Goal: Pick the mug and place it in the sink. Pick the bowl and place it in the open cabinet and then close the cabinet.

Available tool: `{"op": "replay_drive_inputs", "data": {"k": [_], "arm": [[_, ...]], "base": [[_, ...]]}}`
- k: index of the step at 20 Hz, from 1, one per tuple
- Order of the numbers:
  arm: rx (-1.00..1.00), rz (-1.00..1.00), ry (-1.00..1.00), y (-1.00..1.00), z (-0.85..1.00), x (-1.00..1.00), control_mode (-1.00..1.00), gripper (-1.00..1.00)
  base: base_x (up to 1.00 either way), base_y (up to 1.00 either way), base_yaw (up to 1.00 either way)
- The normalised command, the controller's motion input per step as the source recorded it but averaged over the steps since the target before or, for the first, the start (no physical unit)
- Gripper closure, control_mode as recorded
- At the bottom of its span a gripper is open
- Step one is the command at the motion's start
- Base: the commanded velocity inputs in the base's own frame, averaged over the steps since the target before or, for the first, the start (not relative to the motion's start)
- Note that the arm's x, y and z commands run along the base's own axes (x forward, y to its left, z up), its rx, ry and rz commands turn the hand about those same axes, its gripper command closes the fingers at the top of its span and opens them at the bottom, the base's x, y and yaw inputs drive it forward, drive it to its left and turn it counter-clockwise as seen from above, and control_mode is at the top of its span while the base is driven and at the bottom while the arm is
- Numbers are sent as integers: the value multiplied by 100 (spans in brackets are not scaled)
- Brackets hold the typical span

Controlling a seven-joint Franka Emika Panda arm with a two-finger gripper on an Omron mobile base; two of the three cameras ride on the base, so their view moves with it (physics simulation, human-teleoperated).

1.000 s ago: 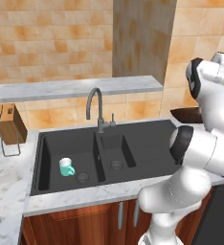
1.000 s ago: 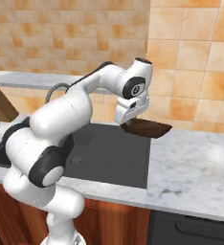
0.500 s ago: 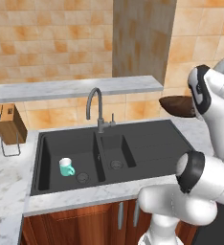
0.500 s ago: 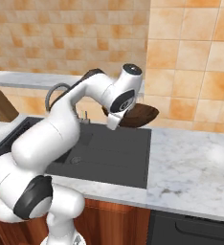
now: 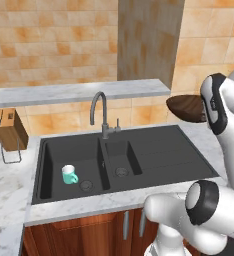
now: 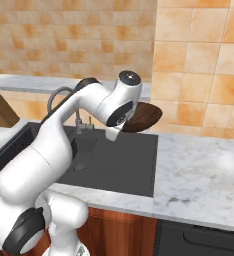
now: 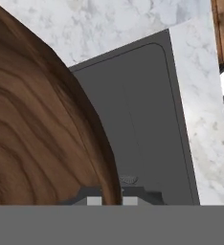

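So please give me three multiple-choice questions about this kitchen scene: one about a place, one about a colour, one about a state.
1. Where is the mug?
A. in the left basin of the sink
B. on the counter
C. on the shelf

2. What colour is the bowl?
A. white
B. dark brown
C. teal

3. What is the state of the bowl?
A. resting in the sink
B. lying on the floor
C. lifted in the air at the end effector

Answers: 1 A, it stands near the drain; 2 B, wood grain shows; 3 C, it hangs above the counter.
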Motion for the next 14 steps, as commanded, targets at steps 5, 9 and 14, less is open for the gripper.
{"op": "replay_drive_inputs", "data": {"k": [5,9,14], "arm": [[0,0,-9,12,1,-55,-100,100],[0,0,-11,19,1,-42,-100,100],[0,0,0,0,0,0,100,100]], "base": [[0,0,0],[0,0,0],[-64,30,0]]}}
